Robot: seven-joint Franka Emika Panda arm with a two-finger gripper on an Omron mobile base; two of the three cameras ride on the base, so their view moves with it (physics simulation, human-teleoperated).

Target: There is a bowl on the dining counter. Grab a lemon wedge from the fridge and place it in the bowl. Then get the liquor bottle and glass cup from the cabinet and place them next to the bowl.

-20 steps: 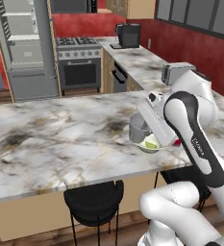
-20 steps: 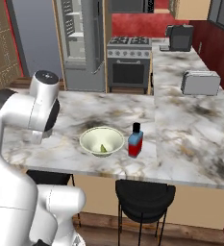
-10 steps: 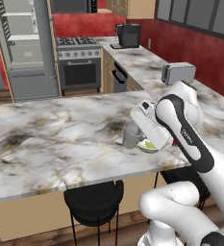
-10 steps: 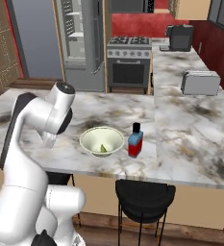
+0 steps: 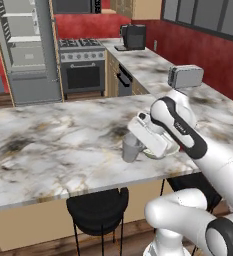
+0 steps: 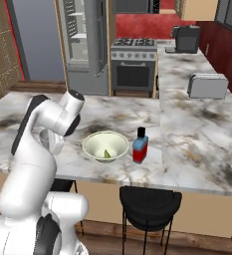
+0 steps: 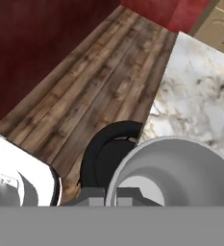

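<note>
Right base view: dining counter (image 5: 48, 145) is carrying the job; bowl (image 6: 105, 147) w/ lemon wedge (image 6: 106, 154) is sitting nr its front edge, liquor bottle (image 6: 140, 145) just beside. Gripper (image 5: 137, 142) is clamping the glass cup (image 5: 131, 148) by its rim, low over the front edge. Cup's prob light, stiff, slick, breakable.

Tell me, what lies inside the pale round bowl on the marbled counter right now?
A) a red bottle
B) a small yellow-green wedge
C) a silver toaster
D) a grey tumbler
B: in the right base view a small yellow-green lemon wedge lies inside the pale round bowl, while the red bottle with the black cap stands beside it on the marbled counter.
</note>
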